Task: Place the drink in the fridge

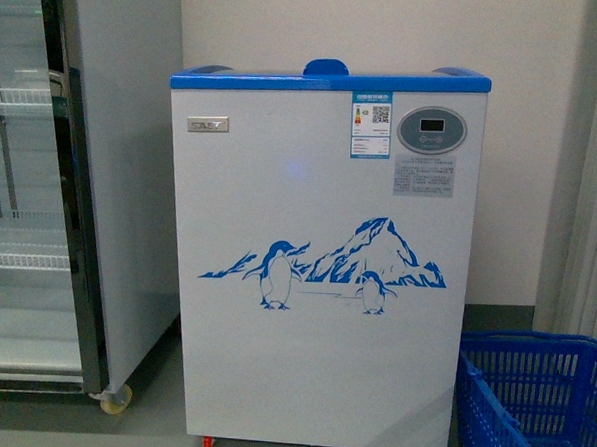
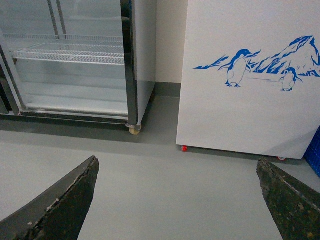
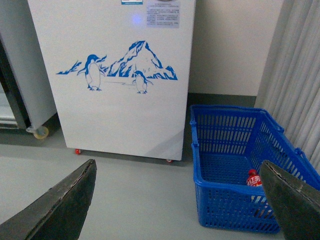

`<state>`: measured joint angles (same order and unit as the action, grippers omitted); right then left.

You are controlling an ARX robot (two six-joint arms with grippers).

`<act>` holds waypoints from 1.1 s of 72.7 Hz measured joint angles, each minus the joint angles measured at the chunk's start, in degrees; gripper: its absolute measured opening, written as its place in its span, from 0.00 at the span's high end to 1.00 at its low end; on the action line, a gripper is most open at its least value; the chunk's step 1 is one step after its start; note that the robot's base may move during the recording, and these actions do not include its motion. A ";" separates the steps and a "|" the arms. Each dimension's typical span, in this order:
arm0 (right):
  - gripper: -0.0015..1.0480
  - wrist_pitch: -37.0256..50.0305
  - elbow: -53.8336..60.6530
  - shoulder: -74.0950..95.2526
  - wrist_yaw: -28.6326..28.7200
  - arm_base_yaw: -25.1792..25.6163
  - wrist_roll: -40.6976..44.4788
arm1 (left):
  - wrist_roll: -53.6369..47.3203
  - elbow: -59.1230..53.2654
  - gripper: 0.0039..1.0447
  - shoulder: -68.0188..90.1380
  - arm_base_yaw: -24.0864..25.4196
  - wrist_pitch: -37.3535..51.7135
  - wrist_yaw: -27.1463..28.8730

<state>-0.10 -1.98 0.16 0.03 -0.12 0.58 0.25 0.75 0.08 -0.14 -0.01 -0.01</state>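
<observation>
The fridge (image 1: 317,255) is a white chest cooler with a blue top rim and a blue penguin-and-mountain decal, straight ahead in the front view. It also shows in the left wrist view (image 2: 250,110) and the right wrist view (image 3: 120,115). The drink (image 3: 254,178), a bottle with a red cap and red label, lies inside a blue plastic basket (image 3: 220,200) on the floor right of the fridge. My left gripper (image 2: 177,200) is open and empty above bare floor. My right gripper (image 3: 177,200) is open and empty, short of the basket.
A tall grey glass-door cabinet (image 1: 71,172) with wire shelves stands left of the fridge, also in the left wrist view (image 2: 75,55). The blue basket shows at the lower right of the front view (image 1: 534,406). A pale curtain (image 3: 300,75) hangs behind the basket. Grey floor (image 2: 165,175) lies in front.
</observation>
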 joint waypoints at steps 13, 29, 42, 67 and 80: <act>0.07 0.00 0.00 0.00 0.00 0.00 0.00 | 0.00 0.00 0.08 0.00 0.00 0.00 0.00; 0.07 0.00 0.00 0.00 0.00 0.00 0.00 | 0.00 0.00 0.08 0.00 0.00 0.00 0.00; 0.07 0.00 0.00 0.00 0.00 0.00 0.00 | 0.00 0.00 0.08 0.00 0.00 0.00 0.00; 0.07 0.00 0.00 -0.02 0.00 0.00 0.00 | 0.00 0.02 0.08 -0.02 0.00 0.00 0.00; 0.07 0.00 0.00 -0.02 0.00 0.00 0.00 | 0.00 0.02 0.08 -0.02 0.00 0.00 0.02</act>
<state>-0.10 -1.98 0.14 0.03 -0.12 0.58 0.25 0.78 0.05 -0.14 -0.01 0.01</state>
